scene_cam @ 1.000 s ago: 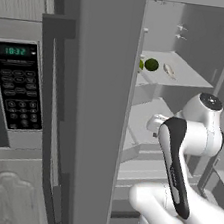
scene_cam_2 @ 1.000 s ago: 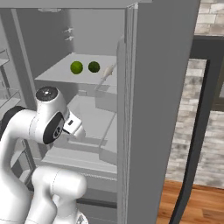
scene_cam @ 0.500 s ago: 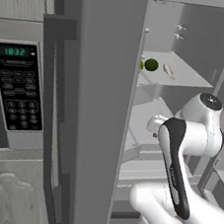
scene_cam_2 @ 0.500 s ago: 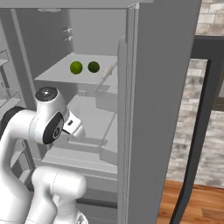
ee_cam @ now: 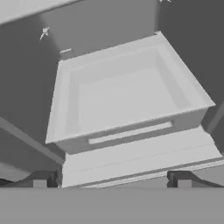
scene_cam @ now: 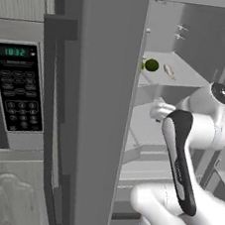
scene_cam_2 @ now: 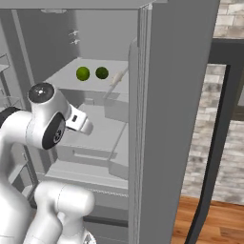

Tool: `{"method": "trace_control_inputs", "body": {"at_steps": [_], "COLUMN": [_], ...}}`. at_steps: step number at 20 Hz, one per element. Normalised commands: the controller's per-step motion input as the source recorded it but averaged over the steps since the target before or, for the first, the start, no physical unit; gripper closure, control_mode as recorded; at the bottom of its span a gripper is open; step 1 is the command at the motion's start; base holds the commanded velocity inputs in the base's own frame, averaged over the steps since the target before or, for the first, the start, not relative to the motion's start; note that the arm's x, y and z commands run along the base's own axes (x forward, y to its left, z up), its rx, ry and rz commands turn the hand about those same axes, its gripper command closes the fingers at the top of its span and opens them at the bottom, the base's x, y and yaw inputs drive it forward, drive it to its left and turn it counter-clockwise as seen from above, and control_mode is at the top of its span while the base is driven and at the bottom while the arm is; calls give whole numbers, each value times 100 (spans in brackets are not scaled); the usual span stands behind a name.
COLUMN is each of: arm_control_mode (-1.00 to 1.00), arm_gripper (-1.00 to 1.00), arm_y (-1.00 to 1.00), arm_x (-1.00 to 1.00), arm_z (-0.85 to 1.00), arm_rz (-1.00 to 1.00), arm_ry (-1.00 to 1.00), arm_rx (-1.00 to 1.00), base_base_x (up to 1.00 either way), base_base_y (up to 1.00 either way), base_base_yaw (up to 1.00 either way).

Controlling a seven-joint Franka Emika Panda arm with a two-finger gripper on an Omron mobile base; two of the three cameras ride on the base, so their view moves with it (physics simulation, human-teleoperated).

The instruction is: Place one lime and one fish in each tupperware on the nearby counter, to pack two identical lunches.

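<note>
Two limes (scene_cam_2: 83, 73) (scene_cam_2: 101, 72) lie side by side on an upper shelf inside the open fridge. In the left base view one lime (scene_cam: 152, 65) shows in full, and the other peeks out from behind the door edge. A pale slim fish (scene_cam: 168, 70) lies just right of them on the same shelf. My gripper (ee_cam: 111, 180) is open and holds nothing. It sits below that shelf and looks down into a fridge bin (ee_cam: 131, 100). My hand (scene_cam_2: 80, 122) is lower than the limes. The tupperware and the counter are out of view.
The grey fridge door (scene_cam: 100, 108) stands open on the left, and another door panel (scene_cam_2: 176, 119) stands on the right. A black microwave (scene_cam: 15, 85) sits in the cabinetry to the left. Shelves and drawer fronts (ee_cam: 140, 157) lie below the bin.
The arm's upper joint has edged slightly upward and back from the fridge. The limes and fish have not moved, and the gripper has stayed open.
</note>
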Motion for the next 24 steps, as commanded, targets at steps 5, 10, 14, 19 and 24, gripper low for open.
{"method": "trace_control_inputs", "body": {"at_steps": [5,10,14,19,24], "arm_control_mode": [-100,-100,-100,-100,-100], "arm_gripper": [-100,-100,-100,-100,-100], "arm_y": [3,15,20,11,0], "arm_x": [-3,6,47,50,47], "arm_z": [95,76,77,14,-5], "arm_rz": [32,14,0,0,0], "arm_ry": [-41,-23,8,21,1], "arm_rx": [-16,-11,-3,0,0], "base_base_x": [0,0,0,0,0], "base_base_y": [0,0,0,0,0], "base_base_yaw": [0,0,0,0,0]}}
